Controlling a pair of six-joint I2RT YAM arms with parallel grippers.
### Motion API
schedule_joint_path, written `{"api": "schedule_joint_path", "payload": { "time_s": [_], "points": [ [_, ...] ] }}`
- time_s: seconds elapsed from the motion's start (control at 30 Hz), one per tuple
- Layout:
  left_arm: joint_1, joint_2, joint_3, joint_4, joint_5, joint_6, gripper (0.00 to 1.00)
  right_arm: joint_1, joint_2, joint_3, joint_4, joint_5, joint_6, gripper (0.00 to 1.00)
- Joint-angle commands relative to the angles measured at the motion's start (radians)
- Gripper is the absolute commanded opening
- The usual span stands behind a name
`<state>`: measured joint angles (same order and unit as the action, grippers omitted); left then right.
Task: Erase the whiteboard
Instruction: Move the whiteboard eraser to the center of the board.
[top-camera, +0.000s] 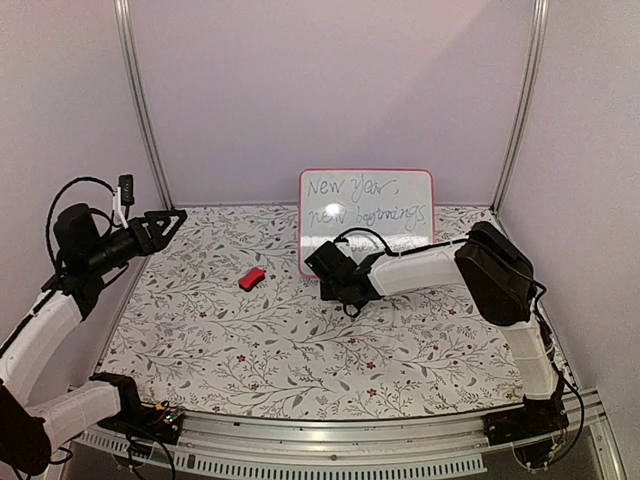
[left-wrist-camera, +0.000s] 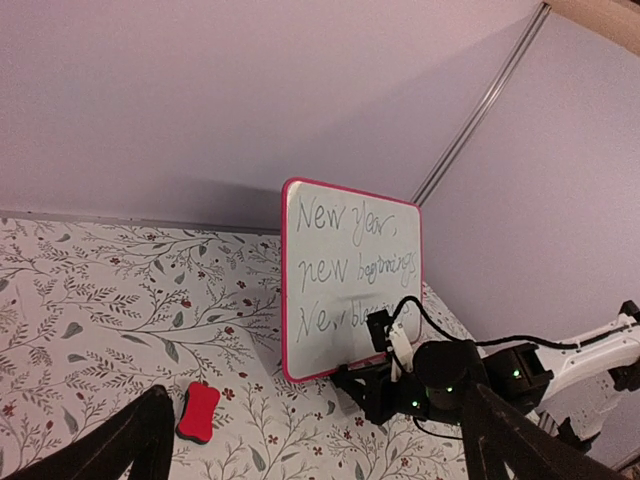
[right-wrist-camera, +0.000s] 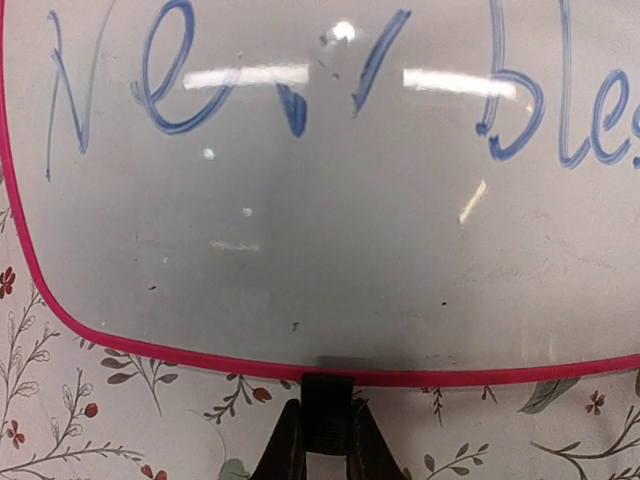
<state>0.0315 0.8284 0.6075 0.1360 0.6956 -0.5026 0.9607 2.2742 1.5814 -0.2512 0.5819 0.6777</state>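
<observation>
Looking down on the floral-patterned table (top-camera: 250, 345), you have the whiteboard (top-camera: 366, 205) standing upright at the far middle with blue handwriting across its face. The red eraser (top-camera: 252, 278) lies on the tabletop just left of it, touched by neither arm. Your right gripper (right-wrist-camera: 325, 400) is pinched closed on the small black clip (right-wrist-camera: 325, 425) under the board's pink bottom rim, while your left gripper (top-camera: 172, 222) hangs above the table's left edge, fingers spread wide, holding nothing.
</observation>
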Motion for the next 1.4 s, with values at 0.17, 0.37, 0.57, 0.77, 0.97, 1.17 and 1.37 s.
{"api": "schedule_joint_path", "payload": {
  "time_s": [0.17,0.37,0.57,0.77,0.97,1.17,1.37],
  "points": [
    [0.006,-0.014,-0.009,0.013,0.001,-0.003,1.00,0.048,0.048,0.035,0.089,-0.106,-0.141,0.01],
    [0.006,-0.015,-0.008,0.013,0.001,-0.004,1.00,0.053,0.045,0.023,0.114,-0.113,-0.208,0.02],
    [0.006,-0.017,-0.009,0.013,0.001,-0.003,1.00,0.053,0.021,-0.021,0.156,-0.135,-0.251,0.04],
    [0.005,-0.017,-0.010,0.013,0.000,-0.002,1.00,0.053,-0.010,-0.055,0.165,-0.122,-0.269,0.08],
    [0.001,-0.016,-0.009,0.008,-0.013,0.001,1.00,0.053,-0.017,-0.047,0.161,-0.123,-0.280,0.21],
    [-0.013,-0.030,0.009,-0.051,-0.096,0.033,1.00,0.053,-0.042,-0.034,0.145,-0.113,-0.298,0.32],
    [-0.098,-0.093,-0.025,-0.100,-0.226,0.018,1.00,0.055,-0.103,-0.059,0.129,-0.126,-0.306,0.61]
  ]
}}
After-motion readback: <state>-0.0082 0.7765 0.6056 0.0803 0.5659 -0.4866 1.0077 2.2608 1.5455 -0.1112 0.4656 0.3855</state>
